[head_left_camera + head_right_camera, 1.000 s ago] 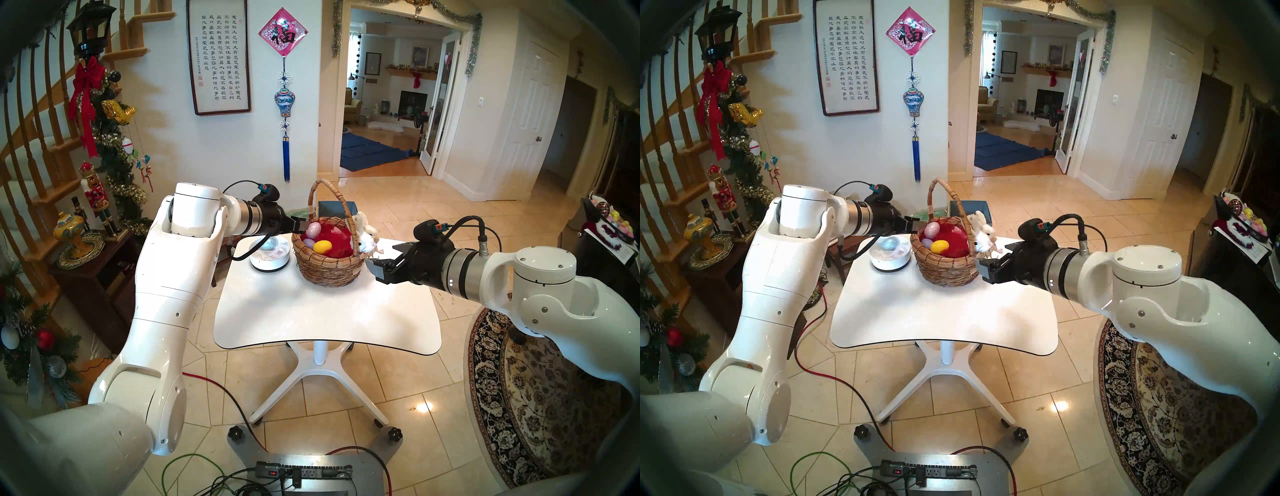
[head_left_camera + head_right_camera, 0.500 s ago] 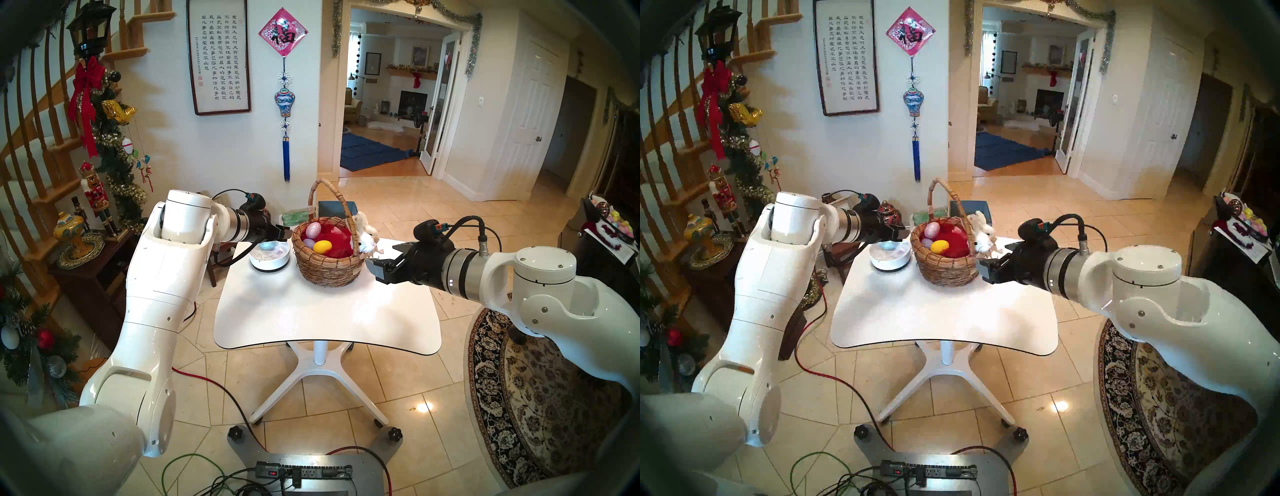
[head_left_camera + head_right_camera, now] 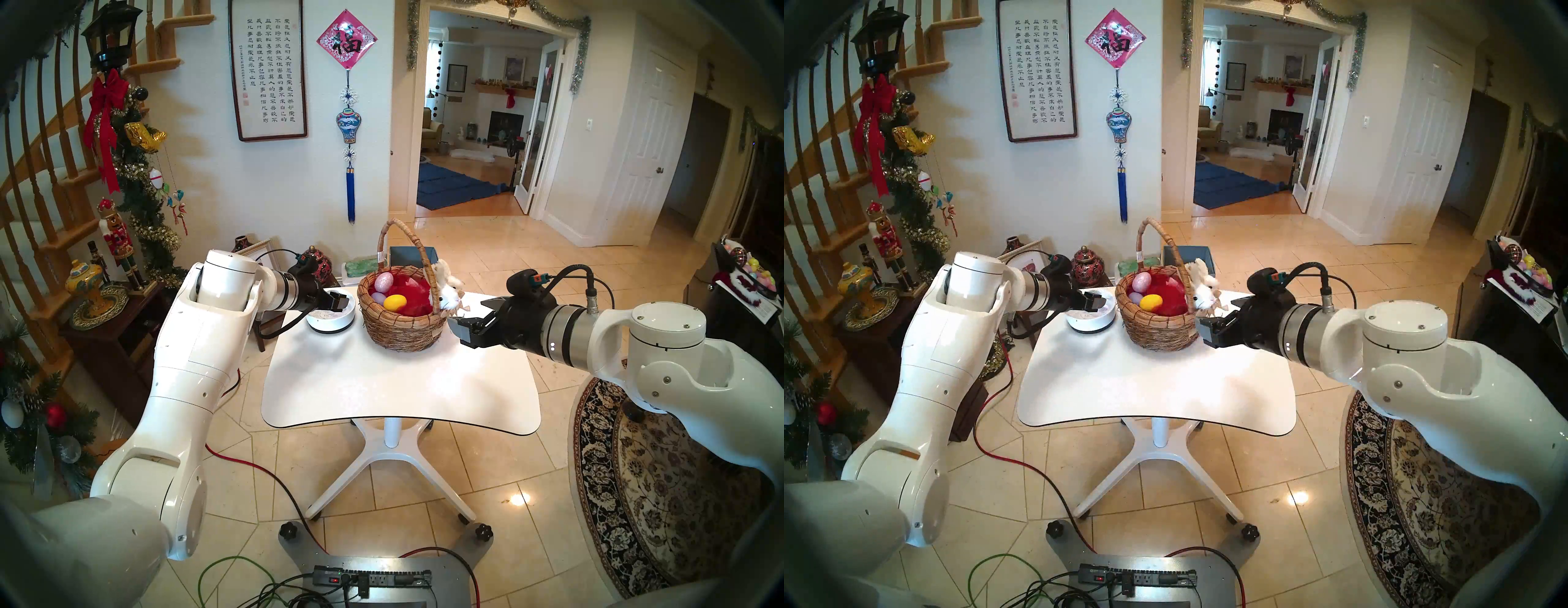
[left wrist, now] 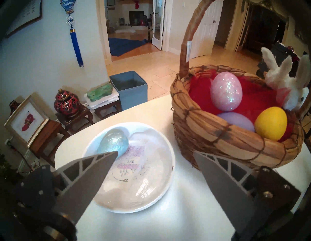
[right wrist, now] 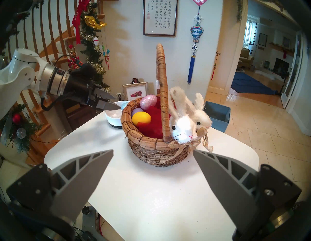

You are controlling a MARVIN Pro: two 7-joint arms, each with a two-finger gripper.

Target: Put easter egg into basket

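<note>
The brown wicker basket (image 3: 401, 327) with an arched handle, red lining and white plush bunnies (image 5: 182, 127) on its rim stands at the back of the white table (image 3: 399, 382). Inside lie a pink glitter egg (image 4: 226, 91), a purple egg (image 4: 235, 120) and a yellow egg (image 4: 271, 123). A blue glitter egg (image 4: 112, 144) rests in the shallow white bowl (image 4: 168, 185) left of the basket. My left gripper (image 3: 339, 302) hovers open over that bowl, its left fingertip beside the blue egg. My right gripper (image 3: 466, 314) stands open and empty just right of the basket.
A blue open box (image 4: 131, 90) sits on the floor behind the table. Small wooden stands with a red jar (image 4: 67, 104) and a framed picture crowd the left side. A patterned round rug (image 3: 657, 488) lies at the right. Cables and a power strip (image 3: 373, 579) lie by my base.
My left arm pulled back leftward from the basket's rim and dropped over the white bowl, now hiding the blue egg from the head views. The right arm stayed still.
</note>
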